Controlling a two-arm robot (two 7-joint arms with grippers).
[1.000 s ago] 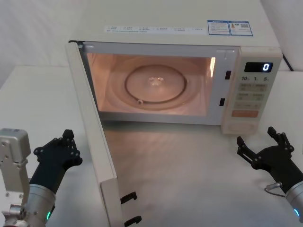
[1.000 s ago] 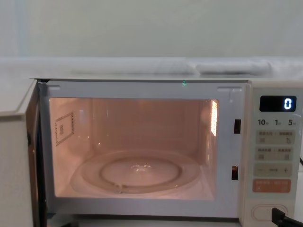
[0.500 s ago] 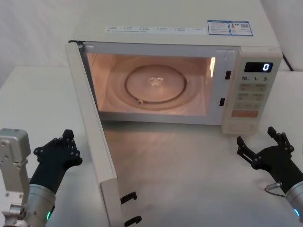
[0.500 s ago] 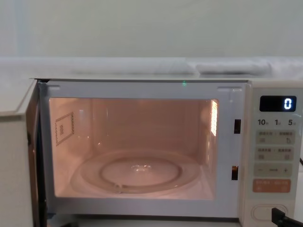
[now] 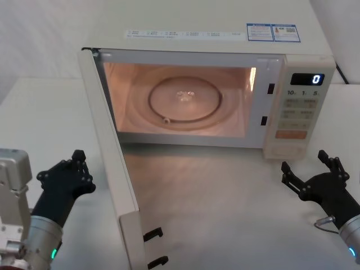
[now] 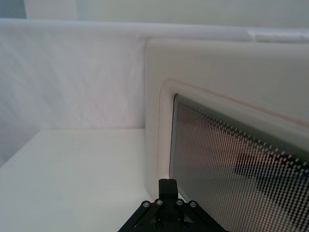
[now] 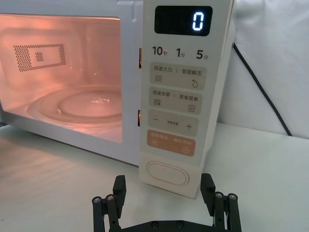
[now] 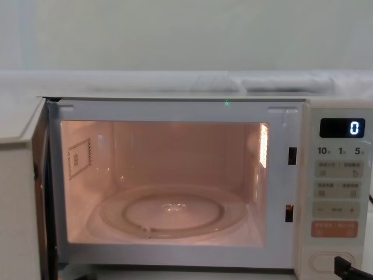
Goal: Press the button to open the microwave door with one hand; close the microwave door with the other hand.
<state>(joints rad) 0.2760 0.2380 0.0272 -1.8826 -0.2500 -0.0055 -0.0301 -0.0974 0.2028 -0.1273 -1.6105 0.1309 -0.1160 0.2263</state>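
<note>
The microwave door (image 5: 109,169) stands wide open, hinged at the left of the lit cavity and swung out toward the near edge of the worktop (image 5: 225,191), so the opening half looks done and the closing is what is left. The door's long axis runs from the far hinge to its near free end, with its windowed outer face turned left, toward the left end effector (image 5: 63,170). That end effector hangs near the door's outer face, just apart from it, fingers closed together and empty. To my eye the next move calls for it to come against the outer face near the free end and sweep it rightward and away until it latches. The right end effector (image 5: 310,169) sits low at the near right, fingers splayed and holding nothing, just in front of the button (image 7: 167,173) at the foot of the control panel (image 5: 300,107).
</note>
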